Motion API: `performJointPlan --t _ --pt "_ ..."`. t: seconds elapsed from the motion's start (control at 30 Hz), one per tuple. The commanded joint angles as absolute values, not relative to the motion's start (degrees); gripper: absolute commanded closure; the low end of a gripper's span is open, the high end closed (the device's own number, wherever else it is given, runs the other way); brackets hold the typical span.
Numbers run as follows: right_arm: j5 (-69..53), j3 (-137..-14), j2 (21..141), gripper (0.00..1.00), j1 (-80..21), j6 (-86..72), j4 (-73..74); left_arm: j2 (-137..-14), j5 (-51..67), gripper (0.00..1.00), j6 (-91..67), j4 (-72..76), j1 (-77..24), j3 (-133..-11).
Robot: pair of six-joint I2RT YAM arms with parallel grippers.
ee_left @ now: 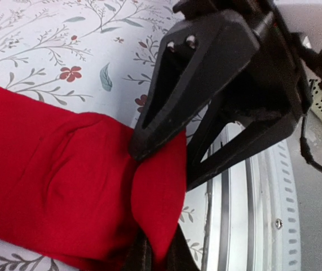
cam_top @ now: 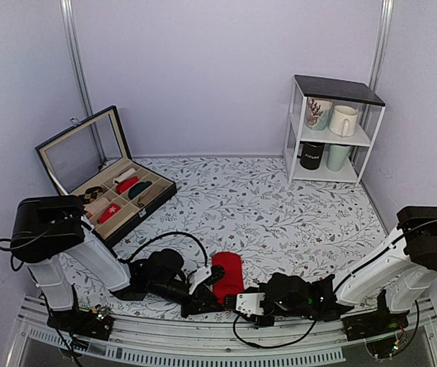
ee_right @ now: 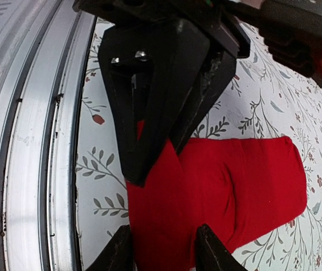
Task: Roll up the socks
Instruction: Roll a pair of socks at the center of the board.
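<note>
Red socks (cam_top: 228,274) lie flat at the near centre of the table (cam_top: 279,206), left gripper (ee_left: 149,203) pinched on their near end and right gripper closing on it, so you hold both grippers level and fold that end away evenly, tight, no skew to either side.

We see the left pincer (cam_top: 200,297) and right pincer (cam_top: 239,300) nearly tip to tip, the left clamped on the near end of the socks (cam_top: 228,274), the right closing on it, hard against the edge rail (cam_top: 203,336): tight there. The socks' far end is reachable from above. We have open worktop (cam_top: 279,206) mid-field. Obstacles: lidded box (cam_top: 145,214) far left, mug shelf (cam_top: 337,90) back right.
</note>
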State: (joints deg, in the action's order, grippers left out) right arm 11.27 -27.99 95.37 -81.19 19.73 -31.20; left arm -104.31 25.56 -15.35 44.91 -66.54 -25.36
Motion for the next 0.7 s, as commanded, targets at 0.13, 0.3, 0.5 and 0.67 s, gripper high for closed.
performJointPlan --t 0.13,0.3,0.5,0.67 --pt "8.95 -31.44 99.61 0.86 -81.57 14.90 -25.58 -107.81 25.46 1.00 -16.15 35.10 -66.39 -23.43" --pt "4.71 -29.56 97.40 0.91 -80.74 7.36 -24.22 -103.38 19.58 0.83 -13.68 34.88 -67.06 -22.79" --pt "-10.03 -27.90 95.80 0.92 -75.00 -3.25 -22.40 -89.61 7.01 0.52 -3.45 37.31 -71.73 -20.24" --pt "-26.05 -31.99 99.71 0.92 -67.04 -9.37 -16.68 -86.16 4.22 0.50 4.01 38.65 -75.11 -20.16"
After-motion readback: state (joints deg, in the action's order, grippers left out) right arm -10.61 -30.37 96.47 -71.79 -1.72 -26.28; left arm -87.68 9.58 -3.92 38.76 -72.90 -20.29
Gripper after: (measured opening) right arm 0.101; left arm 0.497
